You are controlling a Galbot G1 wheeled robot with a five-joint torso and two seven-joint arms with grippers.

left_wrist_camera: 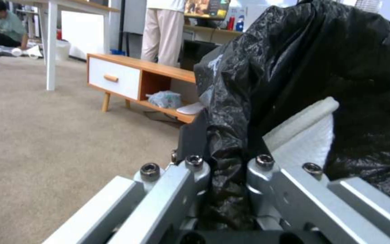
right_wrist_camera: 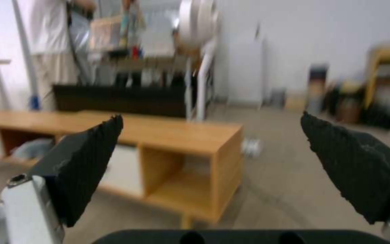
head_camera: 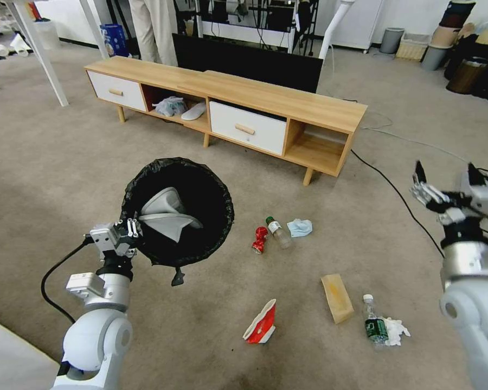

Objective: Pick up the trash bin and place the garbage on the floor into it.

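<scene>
Bright, even room light with soft shadows; the head view bends at its edges, the right wrist view is smeared with blur.

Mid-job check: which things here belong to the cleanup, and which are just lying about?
Job:
trash bin, held at its rim by the left gripper
red can
two bottles
face mask
paper bag
snack bag
tissue
right gripper, open, raised

Lying about:
wooden cabinet
grey bundle
slipper
black cable

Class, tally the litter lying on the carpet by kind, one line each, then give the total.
Clear bottles: 2
Crushed red can: 1
Face mask: 1
Brown paper bag: 1
Red-and-white snack bag: 1
White tissue: 1
Total: 7
</scene>
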